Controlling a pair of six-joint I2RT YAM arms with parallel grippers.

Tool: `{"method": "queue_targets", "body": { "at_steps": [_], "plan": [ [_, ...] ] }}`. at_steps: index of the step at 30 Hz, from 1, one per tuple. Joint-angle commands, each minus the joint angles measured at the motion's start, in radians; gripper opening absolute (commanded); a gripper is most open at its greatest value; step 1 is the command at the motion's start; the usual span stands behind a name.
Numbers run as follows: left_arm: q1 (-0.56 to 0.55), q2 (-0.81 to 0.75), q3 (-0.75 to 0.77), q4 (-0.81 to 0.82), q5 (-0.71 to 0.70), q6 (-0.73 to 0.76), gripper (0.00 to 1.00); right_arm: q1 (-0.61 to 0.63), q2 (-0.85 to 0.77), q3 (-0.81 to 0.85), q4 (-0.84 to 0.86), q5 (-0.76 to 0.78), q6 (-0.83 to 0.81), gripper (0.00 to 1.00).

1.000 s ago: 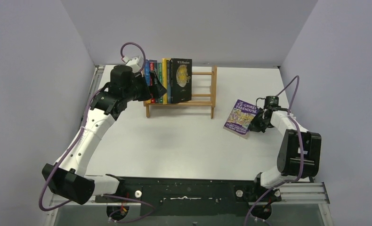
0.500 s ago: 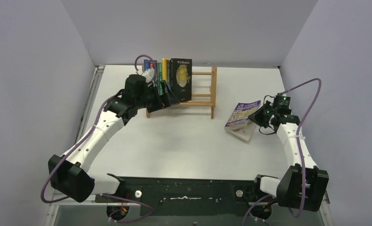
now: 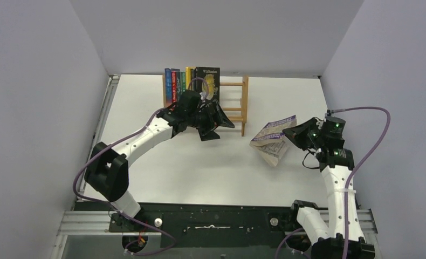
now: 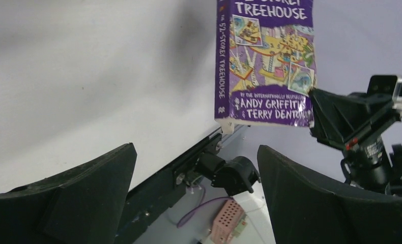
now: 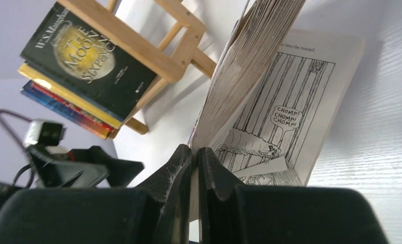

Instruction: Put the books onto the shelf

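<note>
Now the left hand (image 3: 217,128), spread wide and empty, is swinging away from the books (image 3: 192,83) standing on the shelf (image 3: 238,102) toward the purple book (image 3: 273,141). The right hand (image 3: 293,135), clamped on its pages, is lifting it from the tabletop (image 3: 200,167), probably for a handover.

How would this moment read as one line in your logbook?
left gripper: open, empty, in front of shelf | right gripper: shut on purple book, pages splaying | books: standing at shelf's left end

purple book (image 3: 273,141) splayed open, others (image 3: 174,84) upright on shelf (image 3: 245,101)
</note>
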Motion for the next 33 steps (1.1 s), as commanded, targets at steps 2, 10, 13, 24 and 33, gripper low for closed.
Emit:
{"method": "queue_targets", "body": {
  "at_steps": [2, 10, 13, 24, 33],
  "plan": [
    [-0.046, 0.045, 0.061, -0.011, 0.079, -0.176, 0.88, -0.008, -0.094, 0.001, 0.055, -0.092, 0.082, 0.0],
    [-0.116, 0.126, 0.04, 0.162, 0.106, -0.438, 0.88, -0.007, -0.147, -0.04, 0.138, -0.216, 0.215, 0.0],
    [-0.128, 0.17, 0.064, 0.244, 0.112, -0.503, 0.89, -0.008, -0.158, -0.031, 0.133, -0.253, 0.243, 0.0],
    [-0.176, 0.237, 0.032, 0.606, 0.222, -0.773, 0.78, -0.007, -0.21, -0.026, 0.1, -0.33, 0.276, 0.0],
    [-0.181, 0.219, 0.042, 0.707, 0.227, -0.863, 0.43, -0.007, -0.194, -0.034, 0.084, -0.371, 0.228, 0.0]
  ]
}}
